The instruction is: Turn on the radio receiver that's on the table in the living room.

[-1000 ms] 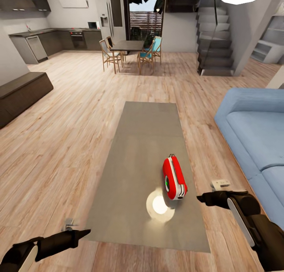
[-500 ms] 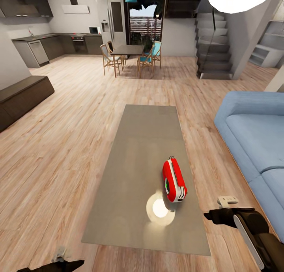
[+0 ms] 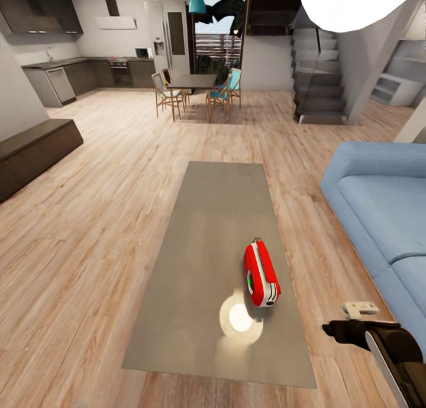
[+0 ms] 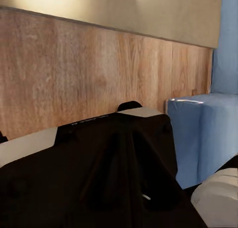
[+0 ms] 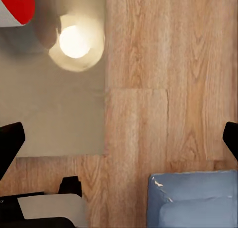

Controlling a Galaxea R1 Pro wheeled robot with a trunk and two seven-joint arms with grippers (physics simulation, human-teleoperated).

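The radio receiver (image 3: 261,274) stands on the table (image 3: 207,242) in the living room, toward the near end and close to the long edge that faces the blue sofa (image 3: 378,213), its dial side turned toward the table's middle, a bright pool of lamp light (image 3: 239,317) on the top just beside it. Over the past second both arms have pulled back toward the robot: the left arm, earlier stretched low off the table's near-left corner, has dropped out of the head view, and the right gripper (image 3: 331,329), which sat beside the radio off the sofa-side edge, has slid back to near the table's near corner, apart from the radio. In the right wrist view its two dark fingertips (image 5: 11,143) stand spread wide over the table's corner and the plank floor (image 3: 89,219), with a red sliver of the radio at the far corner. The left gripper's state cannot be told. This retreat suggests repositioning rather than contact; the switch is likely yet to be pressed.
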